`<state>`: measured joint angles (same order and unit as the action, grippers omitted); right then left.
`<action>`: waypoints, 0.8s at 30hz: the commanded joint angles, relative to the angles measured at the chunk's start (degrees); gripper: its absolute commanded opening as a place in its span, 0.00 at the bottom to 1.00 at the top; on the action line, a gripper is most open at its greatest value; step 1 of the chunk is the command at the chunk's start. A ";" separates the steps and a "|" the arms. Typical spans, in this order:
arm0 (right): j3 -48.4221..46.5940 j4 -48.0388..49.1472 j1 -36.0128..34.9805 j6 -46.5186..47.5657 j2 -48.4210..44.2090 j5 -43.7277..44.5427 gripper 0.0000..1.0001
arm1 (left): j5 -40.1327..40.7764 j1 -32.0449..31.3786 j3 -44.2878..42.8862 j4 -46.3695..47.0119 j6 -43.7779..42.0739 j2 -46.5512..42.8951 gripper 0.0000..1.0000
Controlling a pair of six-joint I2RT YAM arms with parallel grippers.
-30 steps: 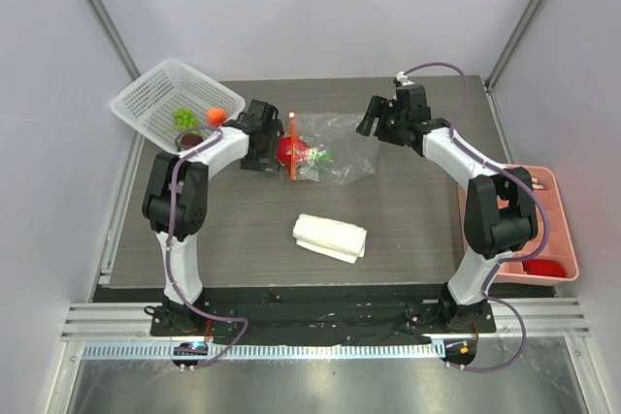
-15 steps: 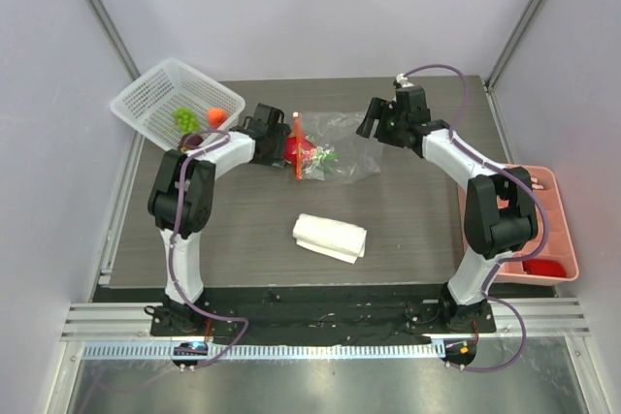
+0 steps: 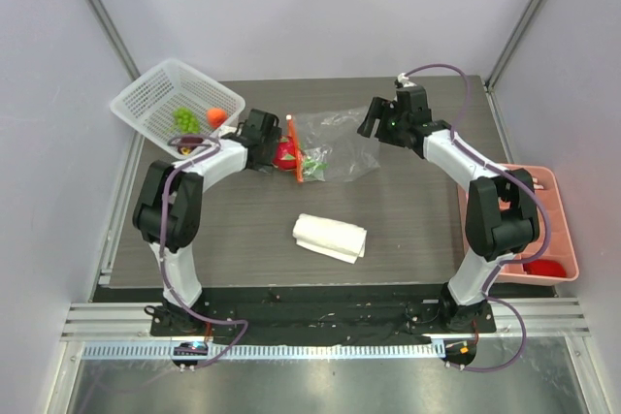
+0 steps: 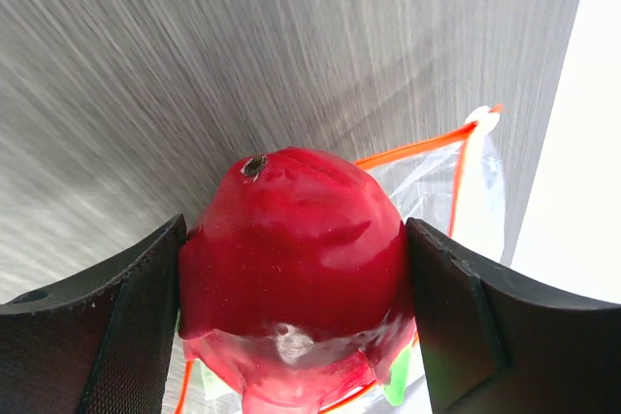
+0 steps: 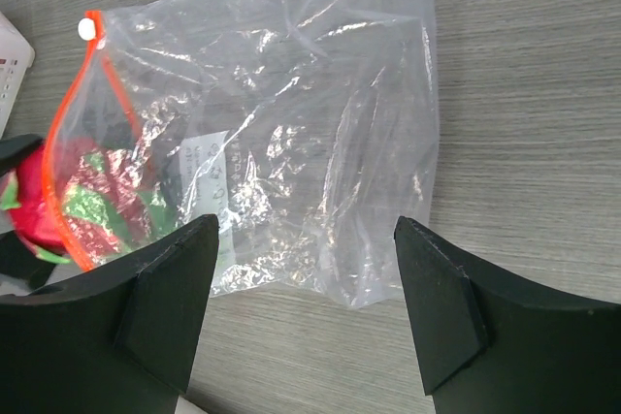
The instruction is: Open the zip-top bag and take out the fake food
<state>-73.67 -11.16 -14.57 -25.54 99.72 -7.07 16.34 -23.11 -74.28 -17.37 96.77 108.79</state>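
The clear zip-top bag lies on the table's far middle, its orange-red zipper mouth open toward the left. My left gripper is shut on the red-pink dragon fruit at the bag's mouth; its green leaves still lie inside the mouth. In the left wrist view both fingers press its sides. My right gripper is open and empty, hovering over the bag's closed right end. Green grapes, a small orange and a dark fruit lie in the white basket.
A folded white cloth lies in front of the bag. A pink divided tray with a red item sits off the table's right edge. The white basket stands at the far left corner.
My left gripper reached into the bag's mouth, then drew back left with the dragon fruit. The bag shifted slightly. The right arm has hardly moved.
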 commanded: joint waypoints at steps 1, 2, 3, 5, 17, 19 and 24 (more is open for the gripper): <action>0.10 1.75 -0.29 1.11 -3.13 1.45 0.79 | 8.18 0.09 -0.34 0.06 -8.69 -7.54 0.00; -0.07 1.75 -0.29 1.11 -3.04 1.36 0.79 | 9.49 0.17 -0.69 -0.38 -10.01 -7.98 0.00; -0.07 1.67 -0.29 1.19 -3.04 1.27 0.79 | 10.02 0.17 -0.60 -0.21 -12.63 -9.20 0.00; -0.16 1.58 -0.37 1.11 -3.13 1.44 0.79 | 11.17 0.17 -0.17 0.57 -14.85 -10.52 0.00; 0.10 1.05 -0.29 1.63 -4.01 1.71 0.79 | 17.15 7.19 -4.38 -2.67 -37.42 -21.16 0.00; 0.10 1.05 -0.29 1.37 -4.27 1.45 0.79 | 13.22 10.18 -5.87 -1.80 -38.93 -21.43 0.00; 0.80 0.96 -0.81 1.19 -5.41 1.09 0.80 | 2.14 22.84 -10.26 -1.18 -38.33 -17.58 0.00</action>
<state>-73.32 -11.35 -14.63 -25.10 98.54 -6.09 24.77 -7.88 -79.42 -22.02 60.82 90.28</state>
